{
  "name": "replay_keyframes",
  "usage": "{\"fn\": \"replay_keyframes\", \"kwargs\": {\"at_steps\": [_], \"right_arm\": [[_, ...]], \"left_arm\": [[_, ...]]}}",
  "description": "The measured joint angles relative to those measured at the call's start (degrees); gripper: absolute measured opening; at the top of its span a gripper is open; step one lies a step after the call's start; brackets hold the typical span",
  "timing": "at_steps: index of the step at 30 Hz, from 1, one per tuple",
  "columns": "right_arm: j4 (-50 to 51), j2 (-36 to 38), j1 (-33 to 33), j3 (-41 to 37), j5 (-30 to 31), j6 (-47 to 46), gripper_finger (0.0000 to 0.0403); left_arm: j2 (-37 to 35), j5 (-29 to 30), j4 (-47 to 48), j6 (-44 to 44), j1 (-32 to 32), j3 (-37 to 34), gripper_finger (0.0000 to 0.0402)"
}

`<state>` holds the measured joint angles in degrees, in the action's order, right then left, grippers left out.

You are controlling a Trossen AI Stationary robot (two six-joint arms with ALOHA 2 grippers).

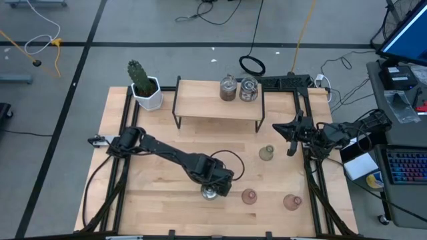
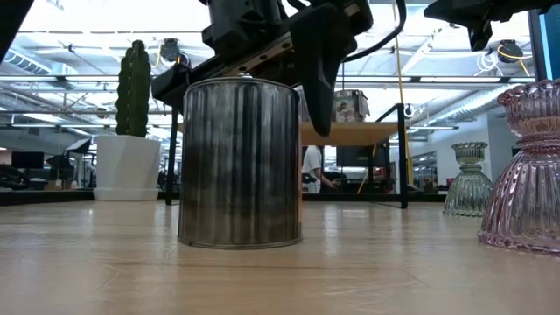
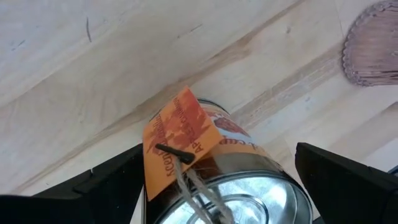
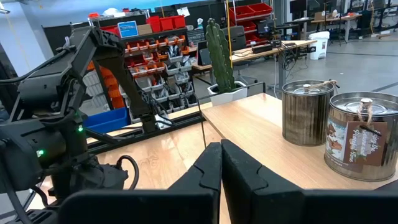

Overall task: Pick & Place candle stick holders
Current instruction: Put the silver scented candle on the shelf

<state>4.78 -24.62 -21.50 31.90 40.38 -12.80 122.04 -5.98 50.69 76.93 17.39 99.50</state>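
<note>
Silvery holder (image 1: 211, 193) is sitting right under the left claw (image 1: 215, 189), upright on the wooden surface (image 1: 153, 193) near its front edge. In the left wrist view the two dark fingers (image 3: 115, 180) stand spread wide on either side of the tin with gaps showing, so the claw looks open and straddling it, not squeezing yet. The low view says the same: tin flat on the wood, claw hanging down over its top, one finger dropping past the side. An orange tag (image 3: 180, 140) on a string sits on the lid.

So the key thing: the holder's long axis is vertical and runs straight up between the fingers. My guess is the next bit is just to close and lift, no sideways reach needed. The tag could get pinched, but that's probably harmless.

Off to one side of the left claw, a pink holder (image 1: 249, 196) sits near, a second pink one (image 1: 291, 201) beyond it, and the pale green holder (image 1: 267, 153) lies toward the right arm. Two more silvery holders (image 1: 239, 89) are already on the low shelf (image 1: 200, 105) across the surface, with the cactus (image 1: 142, 83) beside it.

Right claw (image 1: 291, 141) is parked by the far side rail with its fingers pressed together, well away from this tin, so the left arm is clearly the nearer one.
</note>
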Motion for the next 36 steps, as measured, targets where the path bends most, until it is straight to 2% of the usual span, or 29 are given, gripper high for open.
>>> {"fn": "replay_keyframes", "kwargs": {"at_steps": [19, 26, 36], "right_arm": [[0.00, 0.00, 0.02, 0.00, 0.01, 0.01, 0.0000], [0.00, 0.00, 0.00, 0.00, 0.00, 0.00, 0.0000], [0.00, 0.00, 0.02, 0.00, 0.00, 0.00, 0.0000]], "left_arm": [[-0.09, -0.05, -0.34, 0.07, 2.20, 0.07, 0.0399], [-0.09, -2.79, 0.42, -1.04, 2.20, 0.07, 0.0399], [-0.13, -3.06, 0.49, -4.03, 2.20, 0.09, 0.0399]]}}
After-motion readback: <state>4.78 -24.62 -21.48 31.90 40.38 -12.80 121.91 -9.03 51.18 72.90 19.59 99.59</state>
